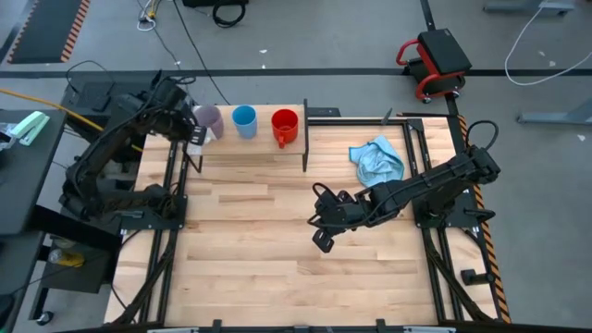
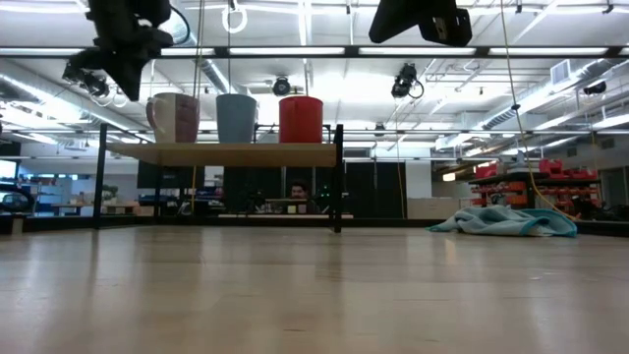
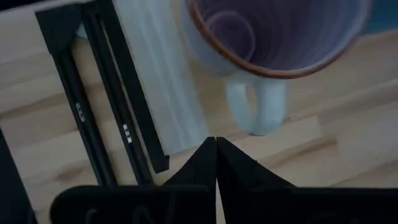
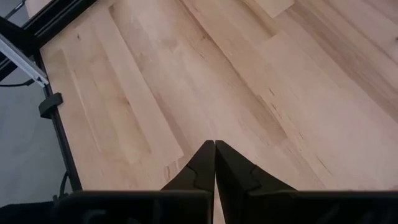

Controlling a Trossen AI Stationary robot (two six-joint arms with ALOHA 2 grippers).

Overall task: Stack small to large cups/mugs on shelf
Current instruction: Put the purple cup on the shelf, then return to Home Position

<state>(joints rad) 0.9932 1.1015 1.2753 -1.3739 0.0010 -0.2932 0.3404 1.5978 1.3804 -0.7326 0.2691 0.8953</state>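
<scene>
Three cups in a row on the shelf (image 1: 250, 148): lilac mug (image 1: 209, 118) at its left end, light blue cup (image 1: 244, 120) in the middle, red mug (image 1: 285, 126) toward the right. Left gripper (image 1: 197, 136) hovers just beside the lilac mug, fingers together, empty. Right gripper (image 1: 321, 239) hangs over the bare surface (image 1: 250, 240), well apart from the shelf, fingers together. Mugs look rigid, glazed, likely slippery and chippable; rim or handle is the best hold. Lilac mug sits near the shelf's end; open room in front, blue cloth (image 1: 378, 160) off right.
</scene>
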